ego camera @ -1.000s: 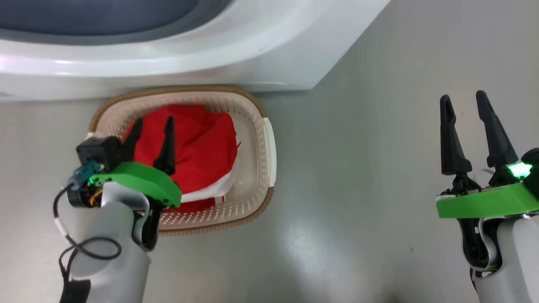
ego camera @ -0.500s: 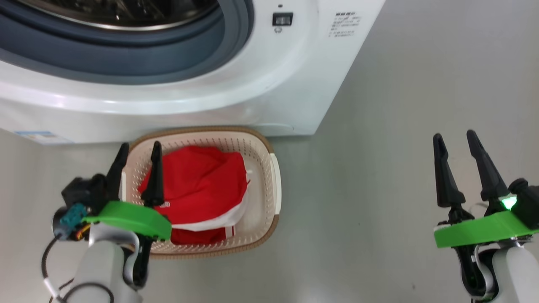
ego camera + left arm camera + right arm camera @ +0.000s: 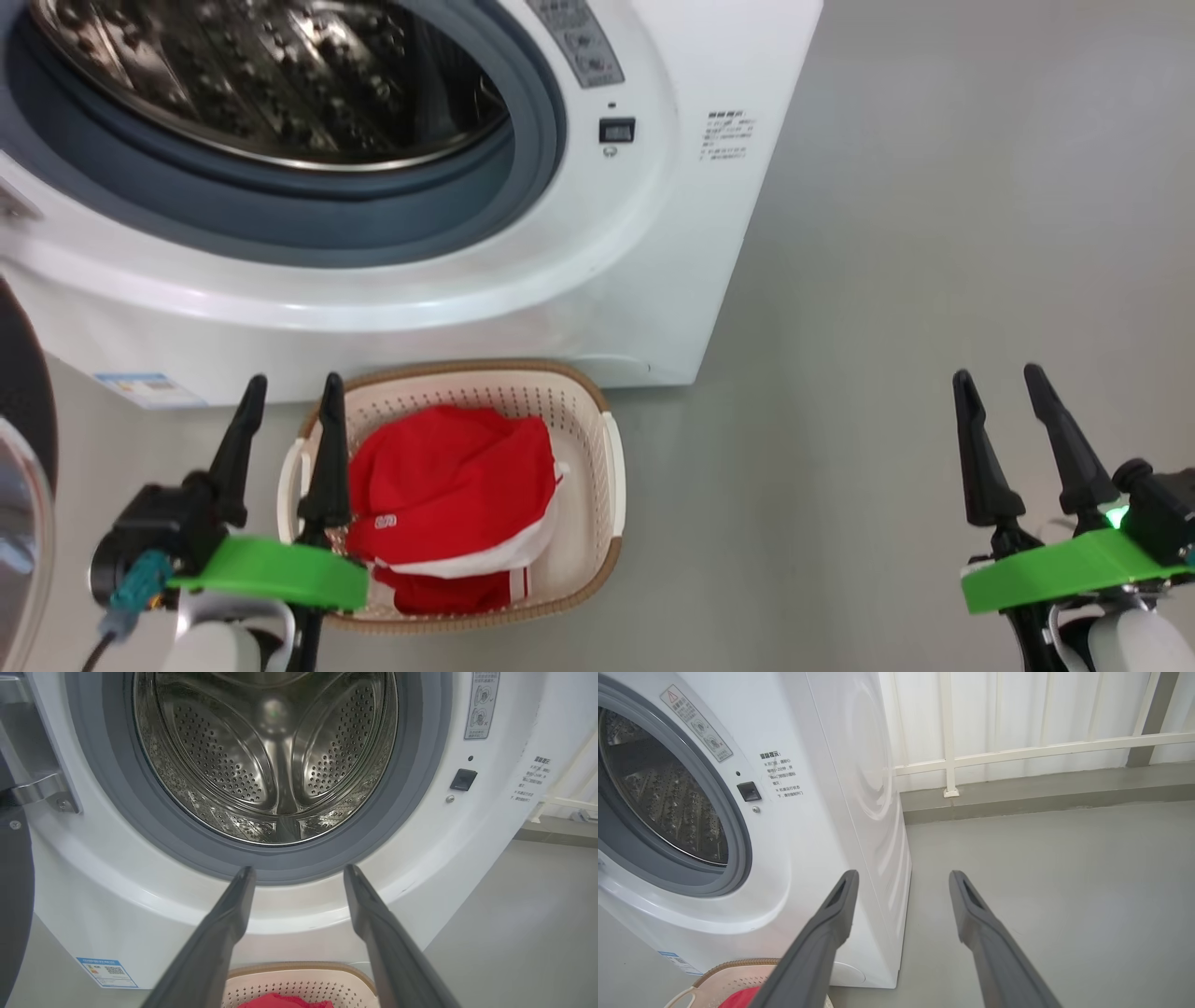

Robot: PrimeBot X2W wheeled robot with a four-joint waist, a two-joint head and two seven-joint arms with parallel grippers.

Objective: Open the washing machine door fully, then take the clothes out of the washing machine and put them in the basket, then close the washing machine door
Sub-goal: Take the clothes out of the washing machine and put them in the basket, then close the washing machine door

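You had the clothes (image 3: 448, 485) in the basket (image 3: 583, 439), the machine (image 3: 597, 280) empty, left gripper (image 3: 292, 380) and right gripper (image 3: 998, 373) spread, holding nothing; only shutting the door (image 3: 23, 392) remained.

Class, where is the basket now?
In the head view the basket sits on the floor before the washing machine, below its drum, by the left gripper.
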